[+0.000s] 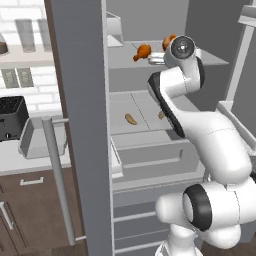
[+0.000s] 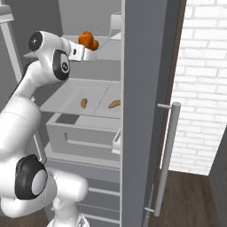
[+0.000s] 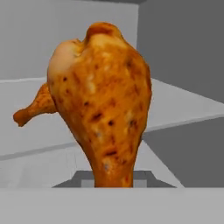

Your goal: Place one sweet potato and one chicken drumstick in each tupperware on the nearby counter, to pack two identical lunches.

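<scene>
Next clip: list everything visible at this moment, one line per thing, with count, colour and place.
chicken drumsticks: two, orange-brown; one in the claw, one on the upper fridge shelf
sweet potatoes: two, tan, one and another on the lower fridge shelf
tupperware: one seen, light grey, on the counter
toaster: one, black, on the counter beside the tupperware
fridge doors: two, grey, open, with bar handles
jars: several, pale, on the wall shelf
claw: one, shut on a drumstick at the upper shelf

Flat even rendered light, no glare, faint soft shadows; low resolution, slightly blurry edges.
</scene>
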### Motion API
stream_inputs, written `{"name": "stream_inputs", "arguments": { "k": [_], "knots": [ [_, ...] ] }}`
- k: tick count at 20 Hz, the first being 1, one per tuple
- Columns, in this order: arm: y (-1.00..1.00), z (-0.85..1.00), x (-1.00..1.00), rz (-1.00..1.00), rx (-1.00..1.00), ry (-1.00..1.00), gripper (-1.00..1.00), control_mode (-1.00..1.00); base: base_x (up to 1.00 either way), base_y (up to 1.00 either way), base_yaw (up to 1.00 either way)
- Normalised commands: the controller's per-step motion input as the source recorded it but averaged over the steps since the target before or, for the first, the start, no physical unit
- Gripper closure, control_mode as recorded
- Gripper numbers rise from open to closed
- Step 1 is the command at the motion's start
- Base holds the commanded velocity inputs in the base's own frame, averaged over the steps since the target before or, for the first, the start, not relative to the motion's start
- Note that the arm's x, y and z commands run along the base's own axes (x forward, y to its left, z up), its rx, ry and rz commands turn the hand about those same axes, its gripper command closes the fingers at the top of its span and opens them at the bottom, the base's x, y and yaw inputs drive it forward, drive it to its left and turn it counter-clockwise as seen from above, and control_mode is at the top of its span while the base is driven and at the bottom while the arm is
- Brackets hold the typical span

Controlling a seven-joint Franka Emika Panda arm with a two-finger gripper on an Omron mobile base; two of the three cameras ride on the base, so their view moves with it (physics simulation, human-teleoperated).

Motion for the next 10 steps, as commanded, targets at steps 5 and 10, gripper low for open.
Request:
{"name": "stream_inputs", "arguments": {
  "k": [5, 10],
  "knots": [
    [0.0, -0.05, -1.0, 0.0, 0.35, 0.16, 1.0, -1.0, 0.0, 0.0, 0.0],
    [0.02, -0.48, -0.94, -0.03, 0.02, 0.16, 1.0, -1.0, 0.0, 0.0, 0.0]
  ]
}}
